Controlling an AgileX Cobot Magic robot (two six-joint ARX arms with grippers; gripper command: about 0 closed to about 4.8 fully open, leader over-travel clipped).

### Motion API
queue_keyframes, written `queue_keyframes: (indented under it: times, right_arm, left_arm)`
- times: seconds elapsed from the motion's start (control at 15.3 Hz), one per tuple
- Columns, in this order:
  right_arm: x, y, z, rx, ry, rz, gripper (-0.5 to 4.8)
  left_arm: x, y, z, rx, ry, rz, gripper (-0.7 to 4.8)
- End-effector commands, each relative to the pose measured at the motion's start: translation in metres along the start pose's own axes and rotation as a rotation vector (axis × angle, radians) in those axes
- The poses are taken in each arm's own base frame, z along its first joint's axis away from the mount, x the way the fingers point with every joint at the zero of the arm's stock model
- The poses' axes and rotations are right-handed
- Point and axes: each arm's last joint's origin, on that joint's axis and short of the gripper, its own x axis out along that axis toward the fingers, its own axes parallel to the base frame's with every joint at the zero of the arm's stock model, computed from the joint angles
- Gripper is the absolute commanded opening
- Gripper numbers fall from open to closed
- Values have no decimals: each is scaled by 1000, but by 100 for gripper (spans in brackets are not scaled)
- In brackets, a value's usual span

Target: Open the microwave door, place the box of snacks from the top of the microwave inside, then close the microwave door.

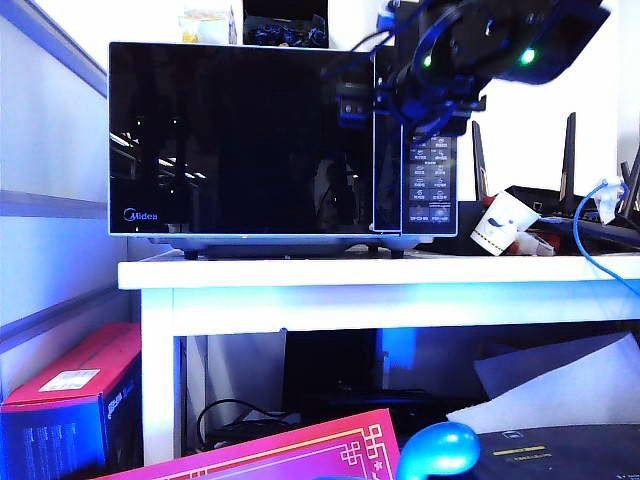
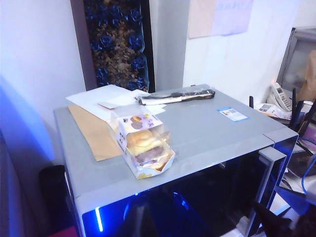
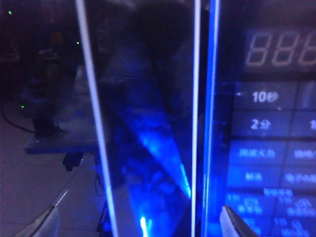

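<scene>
In the exterior view, a pink box with a gold fret pattern (image 1: pixel 300 450) lies along the bottom edge, with a red and blue carton (image 1: pixel 70 405) at lower left. Above them a white table (image 1: pixel 300 272) crosses the middle of the frame. On it stands the large black microwave with pale silver trim (image 1: pixel 280 140). Its glossy black glass door (image 1: pixel 240 140) fills the left and centre and looks shut, with the tall dark handle strip (image 1: pixel 386 180) just left of the dark button panel (image 1: pixel 432 185). A tipped white paper cup (image 1: pixel 500 222) lies on the table to the right.

The right gripper (image 1: pixel 405 100) hangs at upper right of that view, in front of the handle strip and the top of the panel. In the right wrist view its 2 fingertips (image 3: pixel 232 222) stand wide apart with nothing between them, close to the door edge.

The left gripper is in no picture; it is fully closed. Its wrist view looks down on the grey microwave top, where the small pale box of snacks with yellowish print (image 2: pixel 143 143) lies near the front edge, at centre, partly on a brown envelope (image 2: pixel 94 133). Behind it lie white papers (image 2: pixel 106 98) and a dark strap (image 2: pixel 177 96).
</scene>
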Motion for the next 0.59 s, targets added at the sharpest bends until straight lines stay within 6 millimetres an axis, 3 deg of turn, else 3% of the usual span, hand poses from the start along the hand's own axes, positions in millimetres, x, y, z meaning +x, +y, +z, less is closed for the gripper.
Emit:
queue_keyframes:
  times: [0.07, 0.59]
  right_arm:
    - [12, 3, 10, 12, -50, -2, 431]
    - [24, -7, 3, 8, -43, -43, 417]
  left_arm:
    - [-2, 0, 1, 0, 3, 2, -6]
    - [-2, -1, -3, -15, 41, 0, -6]
